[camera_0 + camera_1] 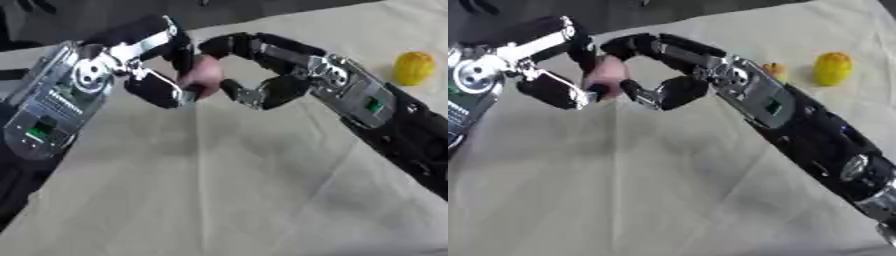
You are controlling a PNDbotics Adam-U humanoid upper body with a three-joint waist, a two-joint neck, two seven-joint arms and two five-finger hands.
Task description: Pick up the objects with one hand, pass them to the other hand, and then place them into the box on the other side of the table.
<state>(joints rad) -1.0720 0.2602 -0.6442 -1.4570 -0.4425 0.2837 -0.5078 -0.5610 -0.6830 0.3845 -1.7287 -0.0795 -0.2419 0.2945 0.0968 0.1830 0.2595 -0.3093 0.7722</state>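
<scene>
Where the two arms meet above the far middle of the cloth-covered table (227, 200), a small pale pink rounded object (206, 74) sits between both hands, lifted clear of the cloth. Robot's left hand (153, 75), black with silver joints, comes in from the left; its fingers (179, 47) curl over the top of the pink object and its thumb closes from beneath, so the object is pinched there. Robot's right hand (276, 75) reaches in from the right, fingers (236, 45) arched over toward the same object and thumb curled below; whether those fingertips actually touch the pink surface cannot be told, as the left hand's fingers cover the meeting point. Most of the pink object is hidden by the fingers, so its true shape and make stay unclear. Off to the right, well apart from the hands, a yellow rounded fruit-like object (833, 69) rests on the cloth, and just beside it a small orange thing (776, 70), partly hidden behind the right forearm. Far edge of the table gives way to dark floor. No box shows in either view.
</scene>
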